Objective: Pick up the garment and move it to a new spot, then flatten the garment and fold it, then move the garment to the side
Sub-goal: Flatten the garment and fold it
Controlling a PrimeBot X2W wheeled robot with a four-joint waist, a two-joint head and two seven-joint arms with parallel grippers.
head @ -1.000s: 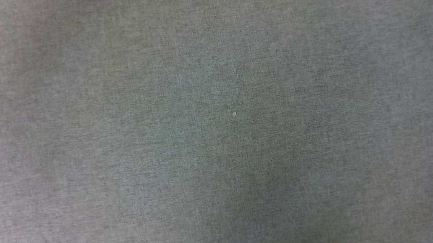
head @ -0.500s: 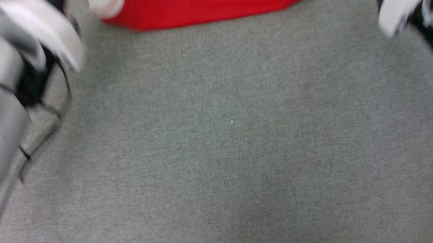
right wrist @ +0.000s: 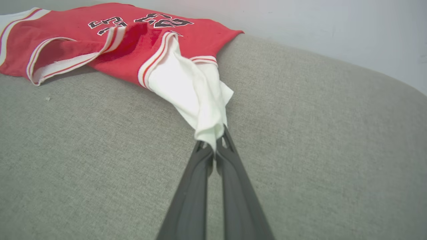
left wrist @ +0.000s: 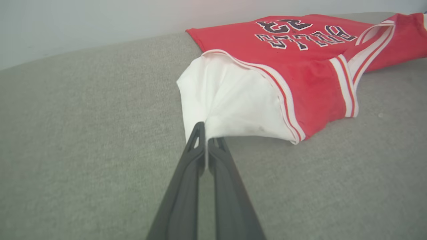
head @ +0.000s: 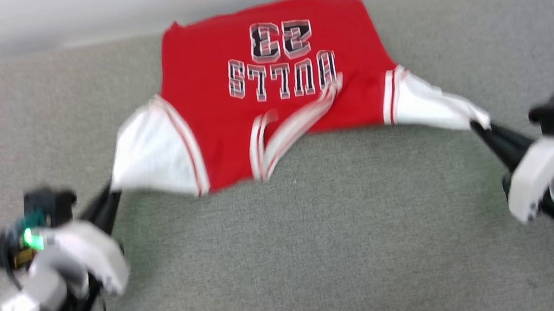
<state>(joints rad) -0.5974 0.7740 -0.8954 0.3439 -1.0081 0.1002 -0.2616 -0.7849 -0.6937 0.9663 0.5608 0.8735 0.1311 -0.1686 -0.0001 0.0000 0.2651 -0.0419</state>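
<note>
- Setting: an indoor space of undetermined kind; home, lab or workshop could not be distinguished.
- The work surface (head: 314, 251) was a broad grey woven-fabric cover, upholstery-like, with a rounded far edge.
- Background: a plain pale wall (head: 49, 20) stood directly behind it.

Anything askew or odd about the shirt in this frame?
Yes. The garment is not flat: its striped neckline is flopped askew toward the lettering, and the white sleeves are pulled outward, pinched in the left claw and right claw. No damage visible.
</note>
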